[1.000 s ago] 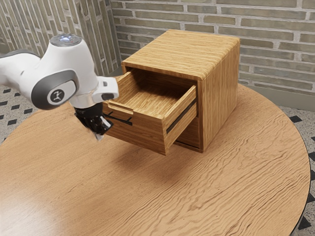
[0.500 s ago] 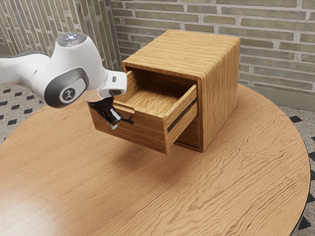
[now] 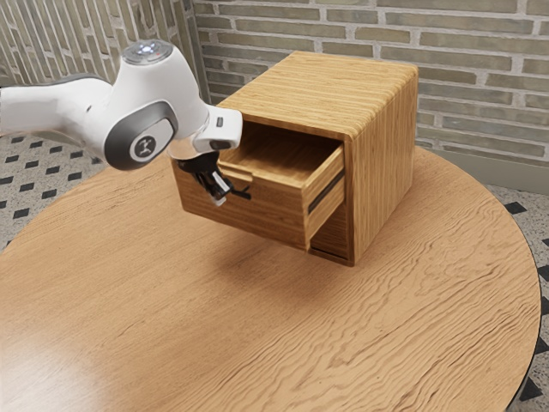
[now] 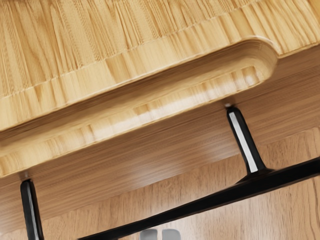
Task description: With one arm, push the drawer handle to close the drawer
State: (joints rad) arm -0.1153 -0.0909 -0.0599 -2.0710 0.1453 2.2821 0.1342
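Exterior view, at the left: a floor with dark diamond insets (image 3: 29,184) lay beyond the round wood-grain table (image 3: 120,283), and my white Franka arm (image 3: 73,107) reached in above them. Next toward that view's right came my black two-finger gripper (image 3: 220,200), tilted downward in front of the drawer, its tips at the handle. I had the fingers drawn together, with just a thin slit between the tips, and nothing was caught between them. Just beside them was the black bar handle (image 3: 244,196), mounted on the outer face of the upper wooden drawer (image 3: 270,215), under the scooped notch (image 3: 237,173) in its top edge. That drawer stood partly open, jutting from the cabinet over the table, with a dark slide rail (image 3: 326,190) along its side. Farther right stood the wooden cabinet (image 3: 383,172), its top edges rounded, upright on the table. Behind it ran a pale brick wall (image 3: 480,73).

From my wrist view, the handle's long bar stood off the drawer face on two posts, and the grey tips of my gripper (image 4: 160,234) sat side by side along the bar, close to it; whether they touched it, I could not tell.
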